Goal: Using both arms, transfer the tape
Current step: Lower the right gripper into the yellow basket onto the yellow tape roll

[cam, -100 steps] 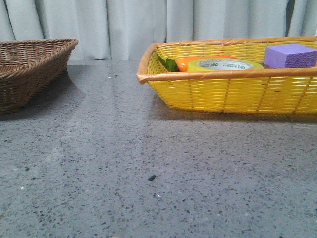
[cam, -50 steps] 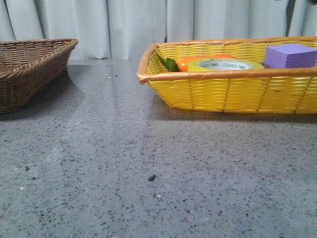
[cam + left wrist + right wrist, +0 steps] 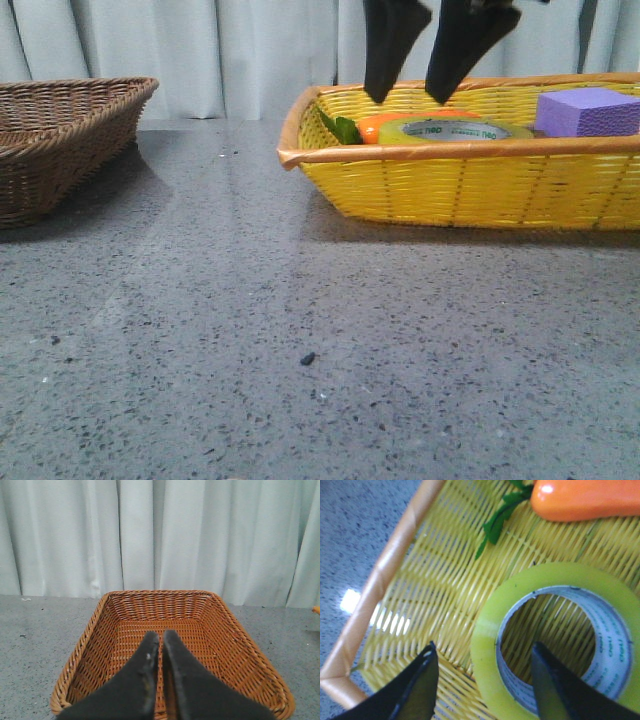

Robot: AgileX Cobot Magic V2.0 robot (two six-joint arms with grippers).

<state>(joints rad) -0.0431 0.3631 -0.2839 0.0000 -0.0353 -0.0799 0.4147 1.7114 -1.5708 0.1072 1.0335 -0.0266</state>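
Note:
The tape is a yellow roll with a white, green-lettered core, lying flat in the yellow basket. My right gripper hangs open just above the roll's left part. In the right wrist view the tape lies below the right gripper. One finger is over the basket floor outside the roll and the other over the roll's hole, with the yellow wall between them and nothing held. My left gripper is shut and empty above the brown wicker basket.
An orange carrot with green leaves lies beside the tape, and the carrot shows close up in the right wrist view. A purple foam block sits at the yellow basket's right end. The brown basket stands at the table's far left.
The right gripper has come down into the front view from above, open, and now hangs over the tape. Nothing in the baskets has moved.

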